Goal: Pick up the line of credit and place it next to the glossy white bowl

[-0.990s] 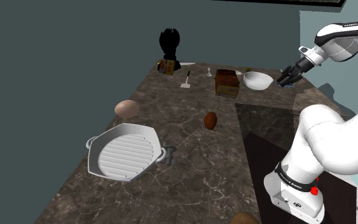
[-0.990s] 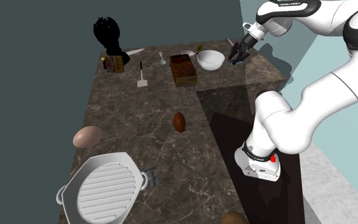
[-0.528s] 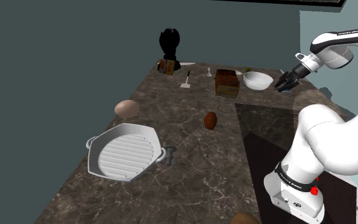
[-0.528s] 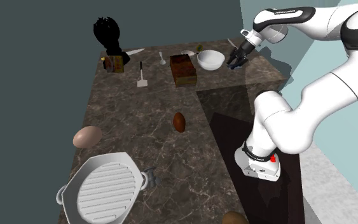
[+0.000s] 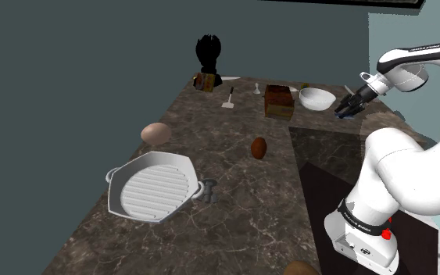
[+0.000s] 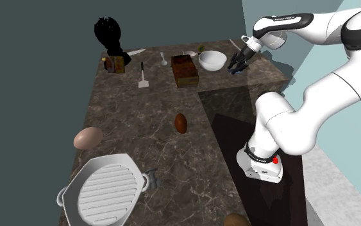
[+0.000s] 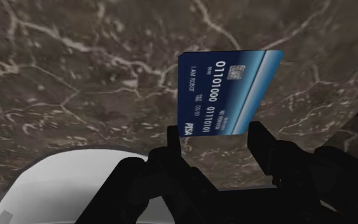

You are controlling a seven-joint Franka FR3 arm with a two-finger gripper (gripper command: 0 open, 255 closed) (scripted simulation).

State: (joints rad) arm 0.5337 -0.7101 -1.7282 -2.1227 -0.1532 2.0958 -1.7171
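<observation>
A dark blue credit card with white numbers lies face up between my gripper's two black fingers, which are wide apart at its two side edges. Marbled dark countertop lies close beneath it. The glossy white bowl sits at the far end of the counter, and its rim curves in beside the fingers. In the shoulder view my gripper hangs low, just to the bowl's right. In the second exterior view the gripper is likewise just right of the bowl.
A brown box stands left of the bowl, with a white spatula and a black figure further left. A white grill pan, a tan egg-shaped thing and a brown oval lie nearer. The counter's edge runs just right of the gripper.
My gripper has come down and slightly toward the bowl with the card still in it, from above the counter's far corner to just over the surface.
</observation>
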